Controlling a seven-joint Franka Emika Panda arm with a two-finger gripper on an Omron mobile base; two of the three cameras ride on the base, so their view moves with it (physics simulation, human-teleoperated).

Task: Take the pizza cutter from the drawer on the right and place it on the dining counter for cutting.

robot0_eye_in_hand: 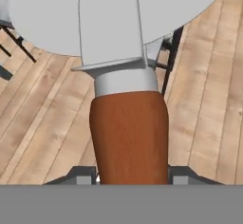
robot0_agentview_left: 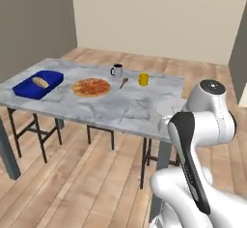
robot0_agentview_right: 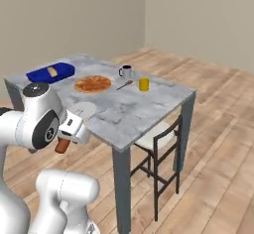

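On the dining counter [robot0_agentview_left: 120, 108], reading left to right, lay a blue tray [robot0_agentview_left: 38, 84] carrying a loaf of bread [robot0_agentview_left: 40, 82], then the pizza [robot0_agentview_left: 91, 87], a pale mug [robot0_agentview_left: 117, 70] at the pizza's 1 o'clock, a wooden spoon [robot0_agentview_left: 123, 82] at about its 3 o'clock, and a yellow cup [robot0_agentview_left: 143, 79] furthest right. The near half of the marble was bare, likely the spot meant for the cutter beside the pizza.

In the hand view the gripper [robot0_eye_in_hand: 133, 175] was closed on the pizza cutter [robot0_eye_in_hand: 129, 133], 2 fingers clamping the reddish-brown handle from 9 and 3 o'clock, with the grey collar and round blade pointing to 12 o'clock, away from the hand. In the right base view the cutter hung at the counter's near edge, handle low and blade over the marble. It seemed carried that way so the blade could be set down flat first.
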